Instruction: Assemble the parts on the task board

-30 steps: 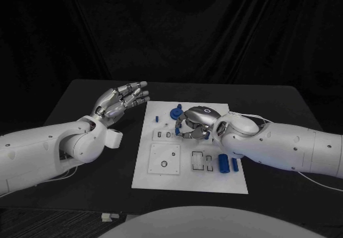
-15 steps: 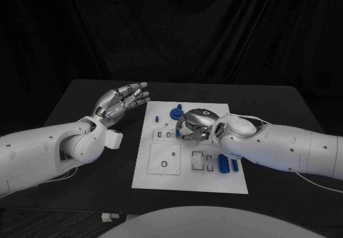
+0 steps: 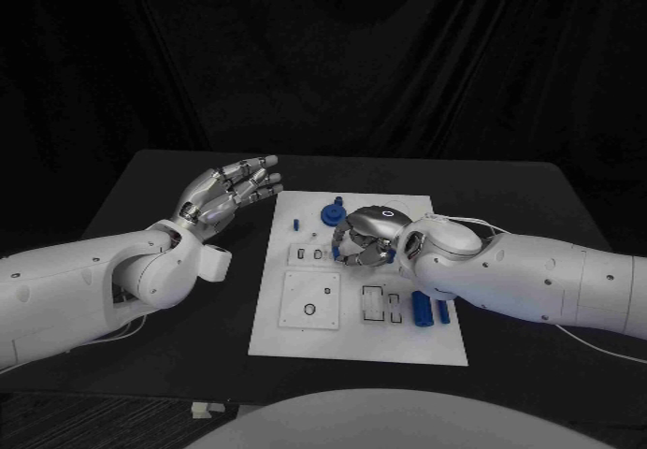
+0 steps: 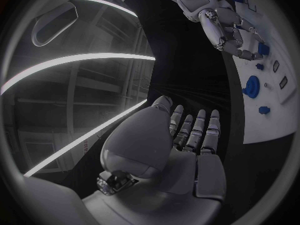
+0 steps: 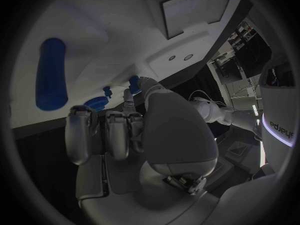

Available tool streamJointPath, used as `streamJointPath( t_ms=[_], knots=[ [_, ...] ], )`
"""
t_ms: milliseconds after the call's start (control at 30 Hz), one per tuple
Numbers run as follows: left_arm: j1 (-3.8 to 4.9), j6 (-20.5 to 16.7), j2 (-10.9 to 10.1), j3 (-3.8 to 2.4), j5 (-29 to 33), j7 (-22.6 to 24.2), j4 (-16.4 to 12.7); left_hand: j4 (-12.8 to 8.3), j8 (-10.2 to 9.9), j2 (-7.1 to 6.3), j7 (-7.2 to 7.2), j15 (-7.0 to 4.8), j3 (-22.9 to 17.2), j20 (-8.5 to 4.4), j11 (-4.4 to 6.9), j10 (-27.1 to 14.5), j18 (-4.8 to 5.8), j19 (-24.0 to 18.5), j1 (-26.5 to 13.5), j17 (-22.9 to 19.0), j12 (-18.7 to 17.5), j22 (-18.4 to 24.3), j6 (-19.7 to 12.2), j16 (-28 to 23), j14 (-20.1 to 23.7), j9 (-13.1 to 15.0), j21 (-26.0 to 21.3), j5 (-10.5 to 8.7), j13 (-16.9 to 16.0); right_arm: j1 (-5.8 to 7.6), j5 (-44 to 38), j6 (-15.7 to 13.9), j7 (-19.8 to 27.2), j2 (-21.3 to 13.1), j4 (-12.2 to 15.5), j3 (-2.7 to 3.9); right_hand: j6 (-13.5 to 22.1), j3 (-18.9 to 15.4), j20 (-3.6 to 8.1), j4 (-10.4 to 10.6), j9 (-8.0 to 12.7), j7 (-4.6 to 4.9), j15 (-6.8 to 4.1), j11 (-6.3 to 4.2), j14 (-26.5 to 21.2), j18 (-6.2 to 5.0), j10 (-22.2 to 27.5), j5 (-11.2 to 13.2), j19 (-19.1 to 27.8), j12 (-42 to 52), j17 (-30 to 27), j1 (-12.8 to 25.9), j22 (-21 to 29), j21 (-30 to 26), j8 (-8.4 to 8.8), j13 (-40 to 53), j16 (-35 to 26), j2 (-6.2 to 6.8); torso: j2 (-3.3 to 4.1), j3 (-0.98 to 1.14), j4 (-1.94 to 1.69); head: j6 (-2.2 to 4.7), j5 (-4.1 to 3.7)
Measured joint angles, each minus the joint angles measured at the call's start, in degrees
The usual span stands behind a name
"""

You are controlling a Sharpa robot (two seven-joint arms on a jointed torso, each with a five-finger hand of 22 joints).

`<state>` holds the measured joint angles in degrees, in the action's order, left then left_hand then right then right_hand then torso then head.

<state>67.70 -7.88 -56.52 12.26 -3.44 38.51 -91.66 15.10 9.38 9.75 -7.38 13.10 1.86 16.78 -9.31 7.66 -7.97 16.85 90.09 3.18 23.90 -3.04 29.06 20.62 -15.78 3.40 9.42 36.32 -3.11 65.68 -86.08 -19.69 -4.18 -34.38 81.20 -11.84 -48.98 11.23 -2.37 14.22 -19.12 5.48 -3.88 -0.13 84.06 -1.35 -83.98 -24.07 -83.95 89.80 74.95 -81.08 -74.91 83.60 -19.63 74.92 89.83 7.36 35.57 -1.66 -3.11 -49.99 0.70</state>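
The silver right hand [image 3: 362,238] curls over the flat white task board [image 3: 353,346]; whether it grasps anything cannot be told. The left hand [image 3: 229,190] hangs spread and empty above bare black table [image 3: 176,178] beside the board's left edge.

Task board [image 3: 353,341] lies mid-table [image 3: 162,178]. Left hand [image 3: 229,190] hovers just left of its far corner; right hand [image 3: 364,234] sits over the board's far half. Two parts [image 3: 430,308] lie near the right edge, nearer than that hand.

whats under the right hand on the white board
The silver right hand hangs over the middle of the white task board, fingers curled down. A small blue part shows by its fingertips; whether it is held, and the board beneath, are covered.
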Motion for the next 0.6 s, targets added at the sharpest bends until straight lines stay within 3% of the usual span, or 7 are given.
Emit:
streamJointPath(
  t_ms=[133, 200, 600],
  knots=[
    [-0.01, 0.0, 0.0, 0.0, 0.0, 0.0, 0.0, 0.1, 0.0, 0.0, 0.0, 0.06, -0.1, 0.0, 0.0, 0.0, 0.06, 0.0, 0.0, 0.0, 0.0, 0.0, 0.0, 0.0, 0.1, 0.0, 0.0, 0.0, 0.0, 0.0, 0.0, 0.5, -0.1, 0.1, -0.2, 0.0, 0.5, -0.1, 0.0, -0.2, 0.0, 0.08, 0.0, 0.04, 0.0, 0.0, 0.0, 0.2, 0.0, 0.0, 0.0, 0.1, 0.0, 0.0, 0.29, 0.0, 0.0, -0.07, 0.0, -0.01, -0.01, 0.0, 0.03],
    [-0.02, 0.1, 0.0, 0.0, 0.0, 0.0, 0.0, 0.0, 0.0, 0.0, 0.0, 0.21, -0.5, 0.0, 0.0, 0.0, 0.93, 0.0, 0.0, 0.0, 0.0, 0.0, 0.0, 0.0, 0.2, 0.0, 0.0, 0.0, 0.1, -0.01, 0.0, 0.7, -0.1, 0.1, -0.2, 0.0, 0.8, 0.0, 0.0, -0.3, 0.0, 0.05, 0.0, 0.04, 0.0, 0.0, 0.0, 0.2, 0.0, 0.0, 0.0, 0.1, 0.0, 0.0, 0.29, 0.0, 0.0, -0.07, 0.0, -0.01, -0.01, 0.0, 0.03],
    [-0.05, 0.2, 0.0, 0.0, 0.0, -0.1, 0.1, 0.0, 0.0, 0.0, 0.0, 0.21, -0.5, 0.0, 0.0, 0.0, 0.92, 0.0, 0.0, 0.0, 0.0, 0.0, 0.0, 0.0, 0.2, 0.0, 0.0, 0.21, 0.1, -0.01, 0.0, 1.7, -0.2, 0.3, -0.4, 0.0, 1.5, 0.1, 0.0, -1.1, 0.0, 0.07, 0.0, 0.04, 0.0, 0.0, 0.0, 1.3, 0.0, 0.0, 0.0, 0.1, 0.0, -0.5, 0.51, 0.0, 0.0, -0.06, -0.01, -0.02, -0.01, 0.0, -0.06]
  ],
)
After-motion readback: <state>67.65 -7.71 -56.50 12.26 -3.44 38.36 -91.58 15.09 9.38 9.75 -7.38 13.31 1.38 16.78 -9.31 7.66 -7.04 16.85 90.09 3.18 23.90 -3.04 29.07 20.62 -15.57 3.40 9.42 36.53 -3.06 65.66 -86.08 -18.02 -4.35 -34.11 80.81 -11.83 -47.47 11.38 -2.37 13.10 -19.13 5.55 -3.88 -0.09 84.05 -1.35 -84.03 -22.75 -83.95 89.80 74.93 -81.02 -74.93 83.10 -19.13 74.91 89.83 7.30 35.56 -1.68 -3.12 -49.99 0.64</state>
